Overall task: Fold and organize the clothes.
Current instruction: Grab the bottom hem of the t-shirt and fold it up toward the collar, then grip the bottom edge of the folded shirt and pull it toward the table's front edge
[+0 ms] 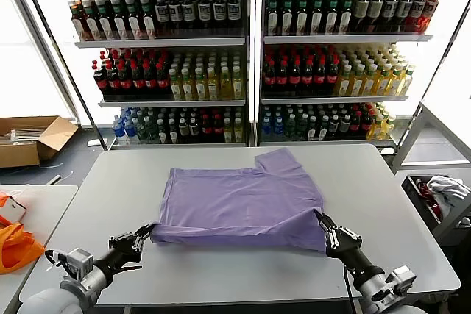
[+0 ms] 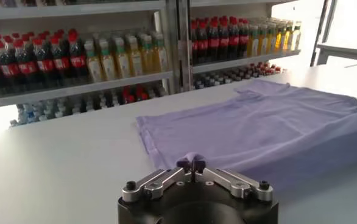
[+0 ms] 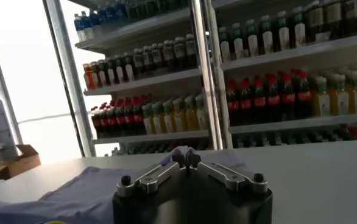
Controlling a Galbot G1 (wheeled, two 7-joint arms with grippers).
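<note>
The lavender T-shirt (image 1: 246, 200) lies on the grey table (image 1: 110, 204), plain side up, with one sleeve (image 1: 280, 161) sticking out at the far side. My left gripper (image 1: 145, 234) is shut on the shirt's near left corner. My right gripper (image 1: 322, 220) is shut on the near right corner. In the left wrist view the jaws are closed on a pinch of purple fabric (image 2: 190, 162), and the shirt (image 2: 270, 131) spreads out beyond. In the right wrist view the jaws grip a fold of fabric (image 3: 184, 156), with the shirt (image 3: 75, 195) trailing off to one side.
Shelves of drink bottles (image 1: 243, 64) stand behind the table. A cardboard box (image 1: 29, 140) sits on the floor at the far left. An orange bag (image 1: 15, 244) lies on a side table at the left. A bin with cloth (image 1: 441, 189) stands at the right.
</note>
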